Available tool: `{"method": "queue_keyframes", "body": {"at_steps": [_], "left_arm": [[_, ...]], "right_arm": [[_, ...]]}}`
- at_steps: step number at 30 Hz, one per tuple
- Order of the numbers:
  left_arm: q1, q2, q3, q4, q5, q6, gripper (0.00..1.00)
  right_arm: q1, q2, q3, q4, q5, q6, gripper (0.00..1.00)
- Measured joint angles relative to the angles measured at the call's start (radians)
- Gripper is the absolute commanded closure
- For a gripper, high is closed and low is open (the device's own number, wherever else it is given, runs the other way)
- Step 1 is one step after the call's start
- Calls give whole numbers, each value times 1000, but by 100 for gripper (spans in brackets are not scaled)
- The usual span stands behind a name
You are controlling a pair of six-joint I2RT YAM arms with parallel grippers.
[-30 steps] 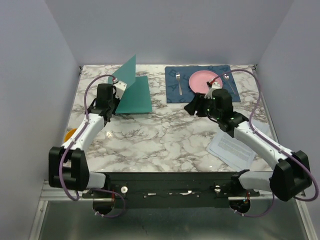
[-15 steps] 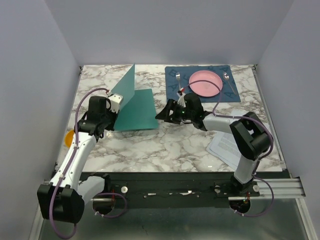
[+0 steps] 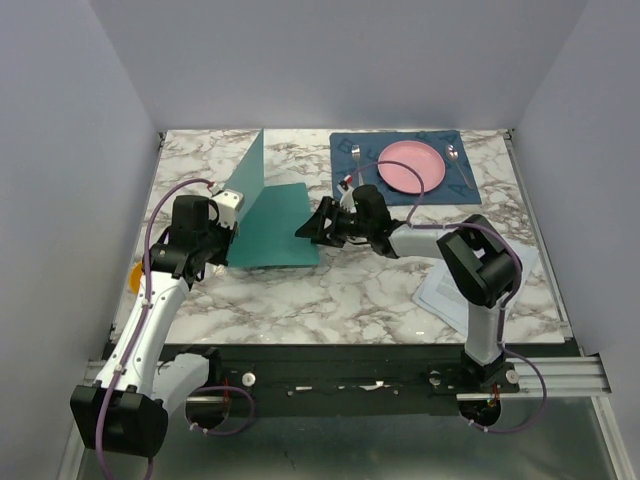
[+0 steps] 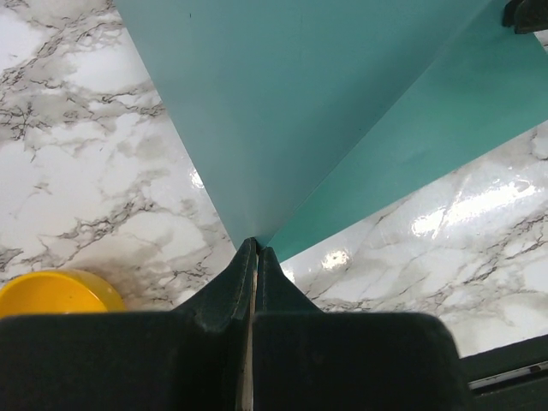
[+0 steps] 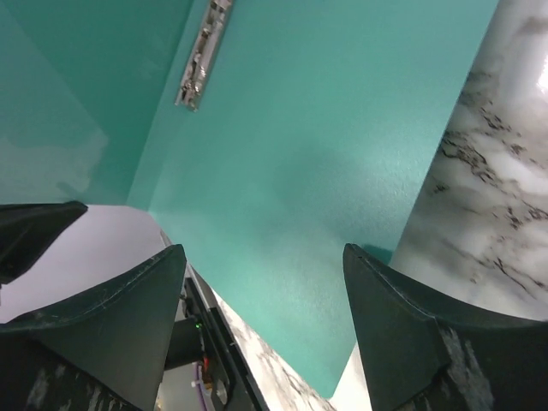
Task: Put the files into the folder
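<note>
The teal folder (image 3: 275,225) lies open on the table's left half, its cover (image 3: 248,170) raised upright. My left gripper (image 3: 228,238) is shut on the cover's near corner (image 4: 257,171) and holds it up. My right gripper (image 3: 308,228) is open and empty, low over the folder's right edge; its wrist view shows the teal inner face (image 5: 317,171) and the metal clip (image 5: 204,53). The files (image 3: 470,290), white printed sheets, lie at the right near side, partly hidden by the right arm.
A dark blue placemat (image 3: 398,170) at the back right carries a pink plate (image 3: 410,167), a fork (image 3: 357,163) and a spoon (image 3: 458,160). A yellow object (image 3: 140,272) sits at the table's left edge, also in the left wrist view (image 4: 51,293).
My right arm has swung left from beside the placemat to the folder's right edge. My left gripper has drawn nearer, pulling the folder toward me and raising the cover more upright.
</note>
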Motion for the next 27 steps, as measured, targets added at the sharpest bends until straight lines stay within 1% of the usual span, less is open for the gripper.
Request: {"method": "queue_keyframes", "body": {"at_steps": [6,13,17,21,25,27], "left_arm": [[0,0,0,-2,4,0,100],[0,-1,0,-3,7,0,100],[0,-2,0,-3,7,0,100],[0,-2,0,-3,11,-1,100],[0,-2,0,-3,20,-3,100],[0,-2,0,-3,25,-5,100]], "right_arm": [[0,-31,-35,-68,35,-55,18],[0,-119,-43,-140,95,-121,18],[0,-121,-55,-137,97,-116,22],[0,-102,-68,-121,84,-91,22],[0,-75,-90,-79,69,-55,24],[0,-59,-102,-48,51,-28,27]]}}
